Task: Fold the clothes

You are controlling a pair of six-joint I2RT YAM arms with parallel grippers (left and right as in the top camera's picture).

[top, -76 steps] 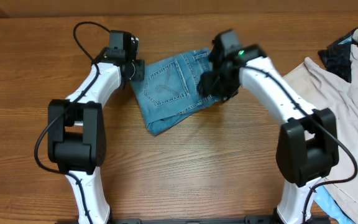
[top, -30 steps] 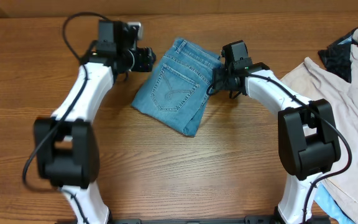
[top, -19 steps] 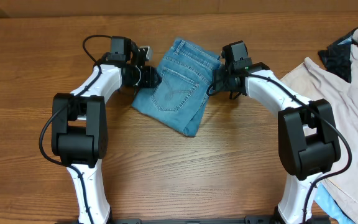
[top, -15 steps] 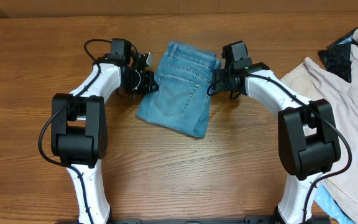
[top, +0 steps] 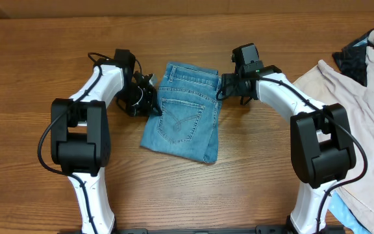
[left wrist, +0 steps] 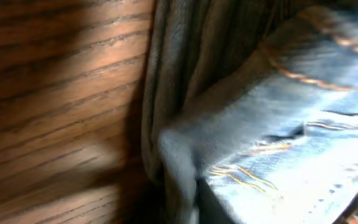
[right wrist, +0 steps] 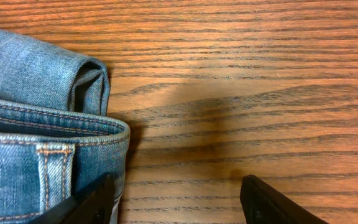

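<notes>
Looking from the overhead cam: the jeans (top: 186, 112) lie folded in a small thick pack mid-surface (top: 193, 188), back pocket up, betw. the 2 arms. The left gripper (top: 143, 99) sits at the pack's left edge, touching it; it's nearly closed. The right gripper (top: 228, 86) is by the top right corner. A heap of other clothes (top: 352, 84) lies far right, well apart.

Left wrist cam: v. close and blurry, just denim layers and seams on wood. No fingers show.

Right wrist cam: fingers (right wrist: 94, 199) spread wide, nothing betw. them. One is right by the waistband edge, the other over bare wood.

Denim is prob. soft but thick, a bit heavy, not slippery, won't break. Layers can slide apart, so best to pinch all layers at a corner or the waistband.
</notes>
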